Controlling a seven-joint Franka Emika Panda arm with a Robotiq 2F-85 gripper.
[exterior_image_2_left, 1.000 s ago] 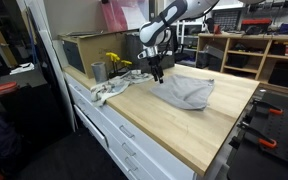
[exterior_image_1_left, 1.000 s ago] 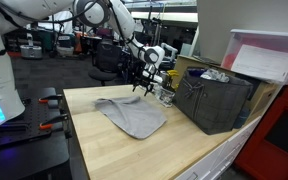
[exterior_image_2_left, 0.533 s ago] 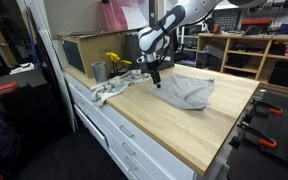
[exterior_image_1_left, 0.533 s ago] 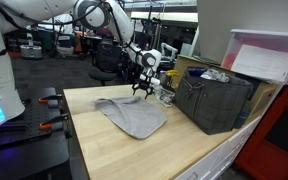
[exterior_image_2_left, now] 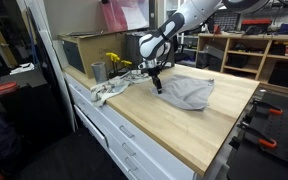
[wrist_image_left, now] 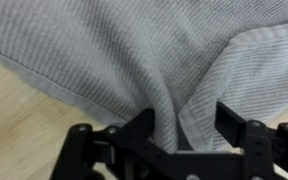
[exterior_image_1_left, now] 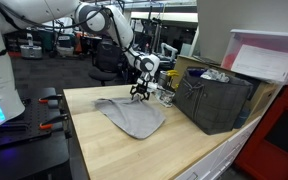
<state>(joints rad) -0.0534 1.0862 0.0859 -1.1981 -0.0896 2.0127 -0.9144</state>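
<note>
A pale wooden worktop carries a dark crate and, near it, a grey cloth lying spread out. The gripper sits down on the cloth's edge. Its fingers stand apart, with a raised fold of cloth between them.

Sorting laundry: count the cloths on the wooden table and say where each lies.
2. A grey cloth lies at the table's middle, its edge under the hand; a paler cloth lies crumpled at the table's edge by the metal cup. Others may be hidden in the crate.
</note>
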